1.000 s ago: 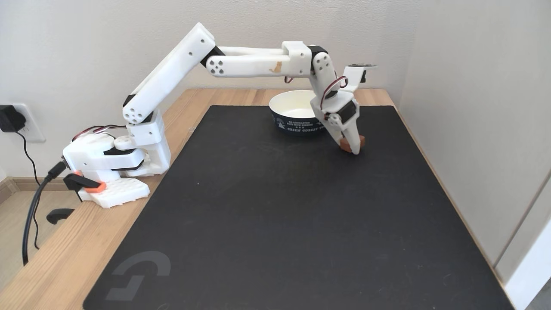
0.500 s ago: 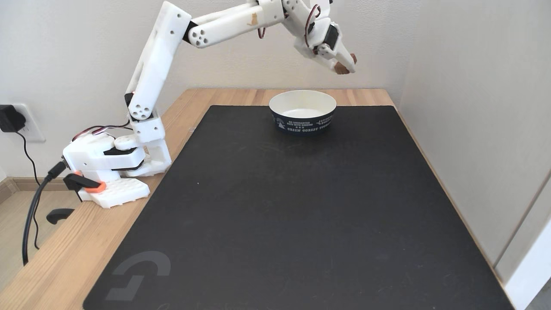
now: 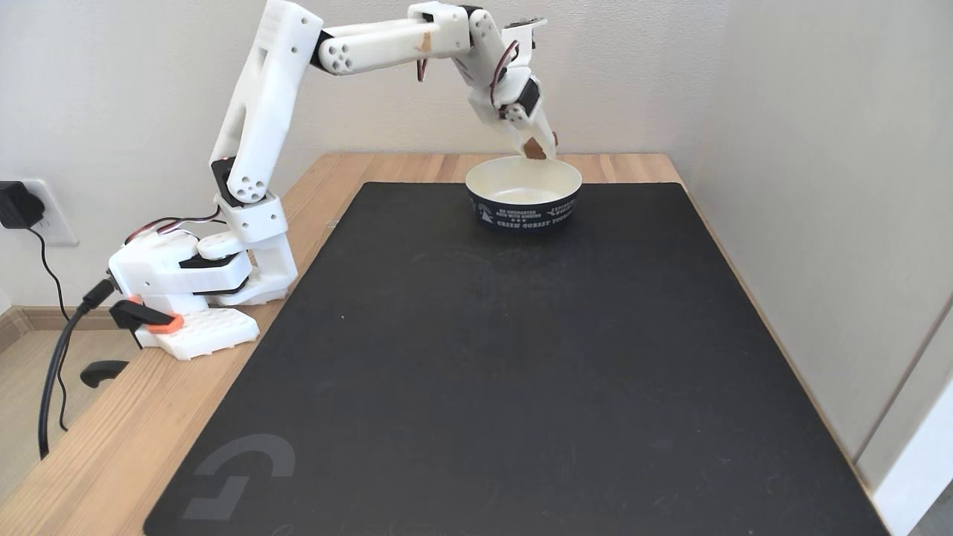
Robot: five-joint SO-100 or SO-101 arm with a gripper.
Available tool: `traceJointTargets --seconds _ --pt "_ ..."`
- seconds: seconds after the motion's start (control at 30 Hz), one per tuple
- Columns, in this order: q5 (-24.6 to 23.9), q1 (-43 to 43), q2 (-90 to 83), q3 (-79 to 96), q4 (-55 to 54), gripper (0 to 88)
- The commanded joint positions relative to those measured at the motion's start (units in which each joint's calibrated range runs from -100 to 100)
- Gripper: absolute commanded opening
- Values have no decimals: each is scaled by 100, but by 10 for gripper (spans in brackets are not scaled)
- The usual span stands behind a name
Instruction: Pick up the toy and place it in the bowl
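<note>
In the fixed view the white arm reaches from its base at the left up and over to the back of the table. My gripper (image 3: 539,149) points down and is shut on the toy (image 3: 533,149), a small reddish-brown block held at the fingertips. It hangs just above the far rim of the bowl (image 3: 524,210), a round paper bowl, cream-white inside and dark navy outside with white lettering. The bowl stands on the far end of the black mat (image 3: 506,357) and looks empty inside.
The arm's base (image 3: 186,286) is clamped to the wooden table (image 3: 97,447) at the left, with cables running off the edge. A wall stands close behind the bowl and another along the right side. A grey logo marks the mat's near left corner.
The gripper lifted the toy off the mat beside the bowl, rose high, then swung left and came down over the bowl's far rim, still holding the toy.
</note>
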Motion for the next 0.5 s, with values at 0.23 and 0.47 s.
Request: traceJointTargets --seconds 0.23,0.47 --pt "294 289 -1092 -155 1614 27" --pt "263 348 -1092 638 1555 29"
